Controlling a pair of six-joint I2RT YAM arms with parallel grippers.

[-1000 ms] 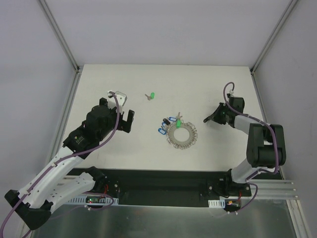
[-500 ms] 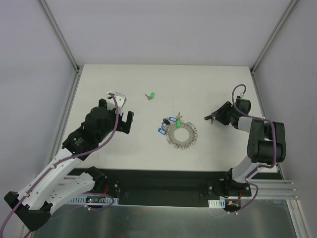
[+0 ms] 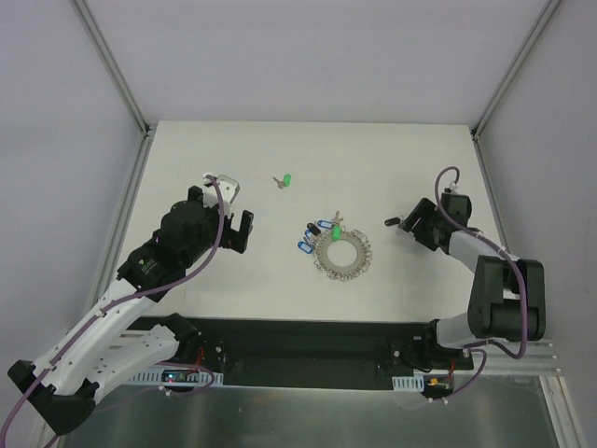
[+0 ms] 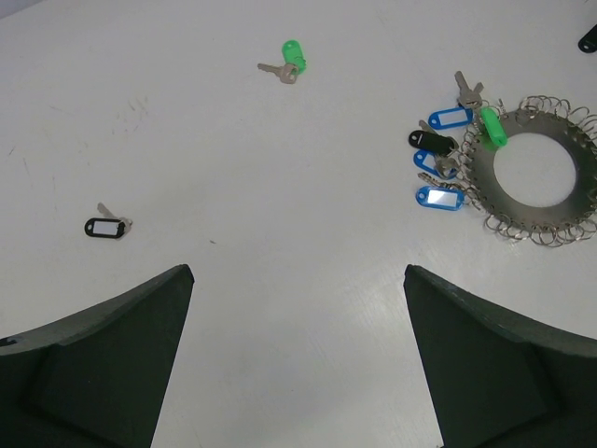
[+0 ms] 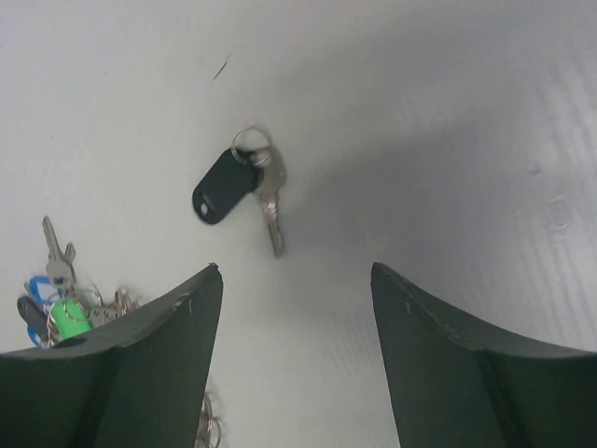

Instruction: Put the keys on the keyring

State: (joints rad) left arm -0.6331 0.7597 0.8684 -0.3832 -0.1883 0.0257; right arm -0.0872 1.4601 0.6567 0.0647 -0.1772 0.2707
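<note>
Key with black tag [image 5: 222,187] lay just ahead of your right jaws, blade pointing toward them; left jaws and right gaped empty.

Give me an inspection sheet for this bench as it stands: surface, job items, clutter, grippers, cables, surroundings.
Surface: white table, faint scuff marks.
Job's things: keyring flat mid-table; cluster of tagged keys against its left edge, whether threaded cannot be told; green key loose beyond it; black-tagged key loose near the left arm; black key lying ahead of the right gripper.
Clutter: nothing seen.
Grippers: left gripper open, empty; right gripper open, empty.
Cables: purple cables run along both arms, off the keys.
Surroundings: grey walls, metal frame posts.
</note>
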